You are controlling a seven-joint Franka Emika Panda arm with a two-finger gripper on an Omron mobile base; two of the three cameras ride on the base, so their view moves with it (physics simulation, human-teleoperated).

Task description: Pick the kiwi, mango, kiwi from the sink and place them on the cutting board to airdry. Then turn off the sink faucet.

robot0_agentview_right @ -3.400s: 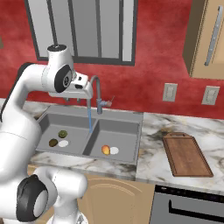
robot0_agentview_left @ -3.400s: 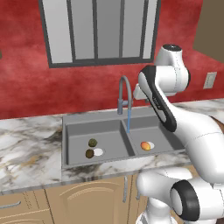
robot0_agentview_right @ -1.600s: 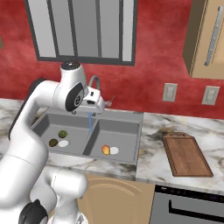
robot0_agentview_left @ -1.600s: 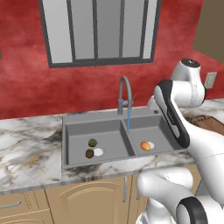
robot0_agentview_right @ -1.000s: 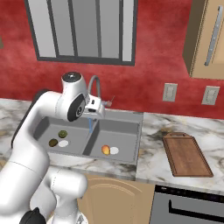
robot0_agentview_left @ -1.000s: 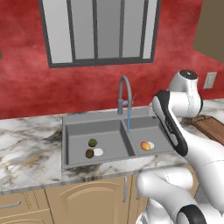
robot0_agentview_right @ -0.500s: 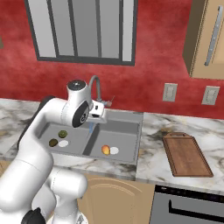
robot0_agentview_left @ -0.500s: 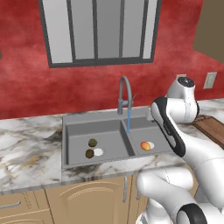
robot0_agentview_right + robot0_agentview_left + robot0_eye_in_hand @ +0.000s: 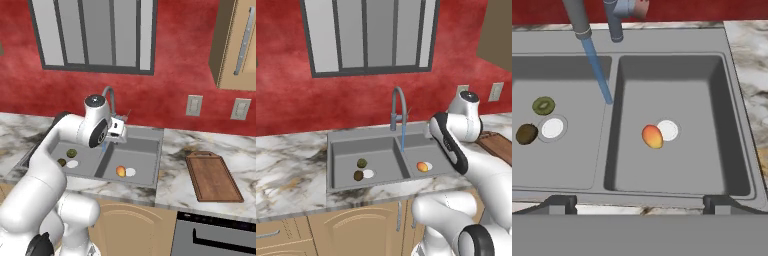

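Kiwis lie in the left basin of the sink [image 9: 739, 125], as seen from the hand view: the olive-green kiwi [image 9: 543, 105] sits at about 11 o'clock from that basin's white drain [image 9: 552, 128], just beside it, and the brown kiwi [image 9: 526, 133] sits at about 8 o'clock from the same drain, touching or nearly touching its edge. In the left base view the green one [image 9: 362, 163] is farther back and the brown one [image 9: 358, 175] nearer the front, next to the drain.

The mango [image 9: 652, 136] rests in the right basin, at about 8 o'clock from that basin's drain [image 9: 668, 130] and overlapping its rim. It also shows in the right base view [image 9: 120, 171] and the left base view [image 9: 421, 166].

The sink faucet [image 9: 398, 108] stands behind the divider between the basins, and a blue stream of water [image 9: 598, 72] runs from its spout down toward the divider's left side.

The cutting board [image 9: 213, 176] lies bare on the counter [image 9: 175, 150] at 3 o'clock from the sink, well apart from the fruit.

The gripper [image 9: 639, 204] hangs above the sink's front edge with its fingers [image 9: 560, 203] spread wide, holding nothing; both tips frame the right basin and the divider.
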